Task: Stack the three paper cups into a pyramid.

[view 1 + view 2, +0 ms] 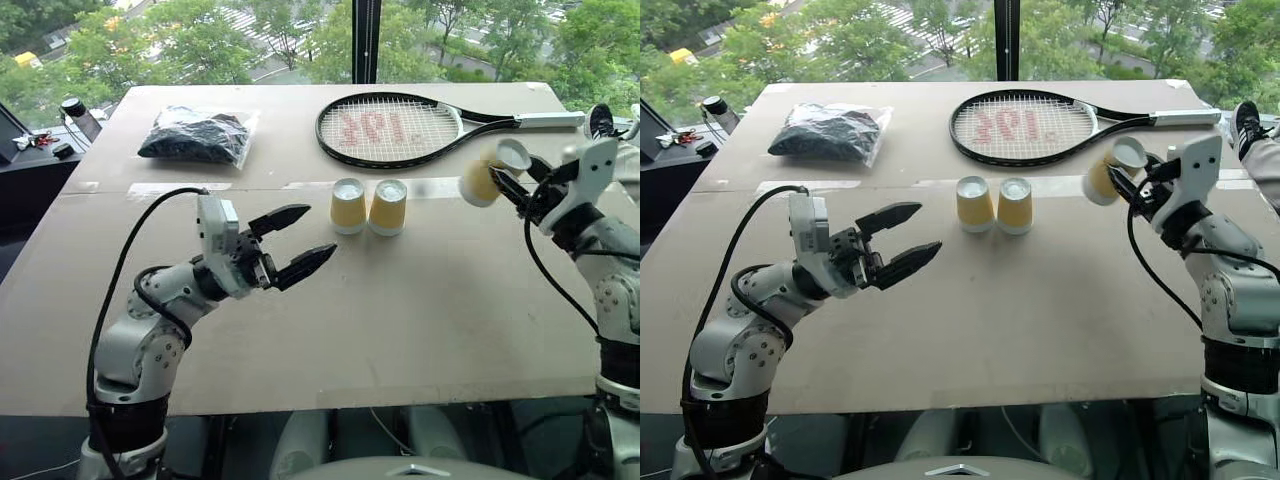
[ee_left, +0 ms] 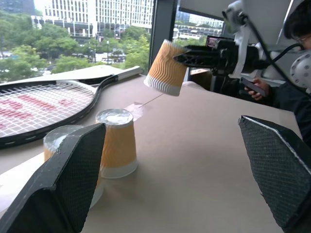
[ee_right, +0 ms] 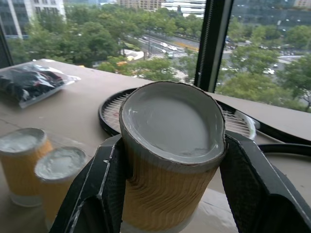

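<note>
The right gripper (image 1: 497, 180) was clamped on one paper cup (image 1: 481, 181), squeezing its sides and holding it tilted in the air above the table (image 1: 400, 330), near the other two cups but apart from them. Those two cups (image 1: 348, 206) (image 1: 388, 207) stood upside down, just beside each other, in front of the tennis racket (image 1: 390, 129). The left gripper (image 1: 292, 243) hovered with its jaws spread wide and empty, near the pair, with a black bag (image 1: 195, 134) lying farther back.
</note>
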